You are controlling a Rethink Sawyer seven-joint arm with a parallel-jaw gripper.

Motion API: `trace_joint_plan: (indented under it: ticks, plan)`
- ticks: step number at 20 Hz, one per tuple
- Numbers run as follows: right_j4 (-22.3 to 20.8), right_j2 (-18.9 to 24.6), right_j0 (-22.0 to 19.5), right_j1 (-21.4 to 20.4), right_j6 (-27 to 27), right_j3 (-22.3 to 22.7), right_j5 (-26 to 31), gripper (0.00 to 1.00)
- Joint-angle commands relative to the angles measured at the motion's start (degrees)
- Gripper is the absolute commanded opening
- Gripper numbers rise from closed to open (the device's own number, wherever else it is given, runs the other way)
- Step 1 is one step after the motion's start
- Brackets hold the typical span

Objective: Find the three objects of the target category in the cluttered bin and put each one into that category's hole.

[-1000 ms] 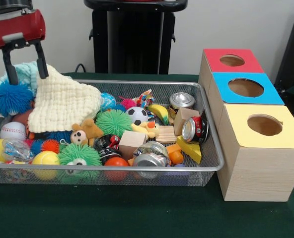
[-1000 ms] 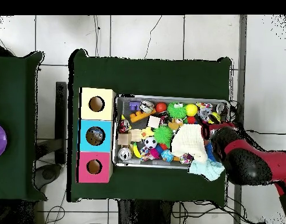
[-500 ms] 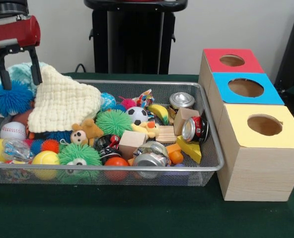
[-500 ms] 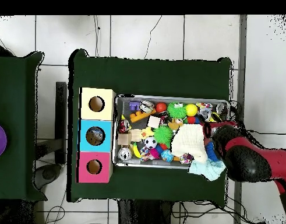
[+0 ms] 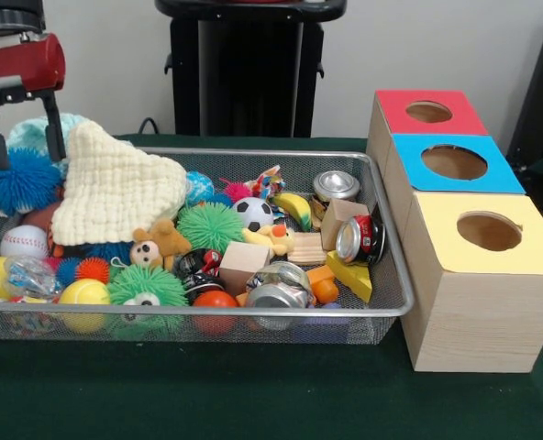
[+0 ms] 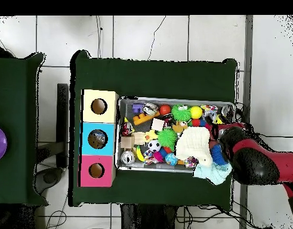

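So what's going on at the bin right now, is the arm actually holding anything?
No, nothing is held. The gripper is open and empty, hanging over one end of the wire bin above the blue spiky ball and beside the cream knitted cloth. The bin is full of clutter: balls, cans, wooden blocks and soft toys. The three sorting boxes, red, blue and yellow, stand in a row at the bin's other end.

green-clothed table [image 5: 253,403] carries a wire bin [image 5: 382,307] beside three holed boxes [image 5: 478,293]
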Motion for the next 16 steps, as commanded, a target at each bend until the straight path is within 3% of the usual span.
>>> trace_joint_plan:
  ticks: [1,6,16]
  plan:
    - [-1.3,-2.9,-1.2,-1.3,-3.2,-4.2,0.3,1.00]
    - [0.2,-0.1,-3.7,1.3,-9.2,-6.2,3.7,1.00]
    - [-1.8,0.6,-5.0,6.1,-8.8,-7.3,0.4,1.00]
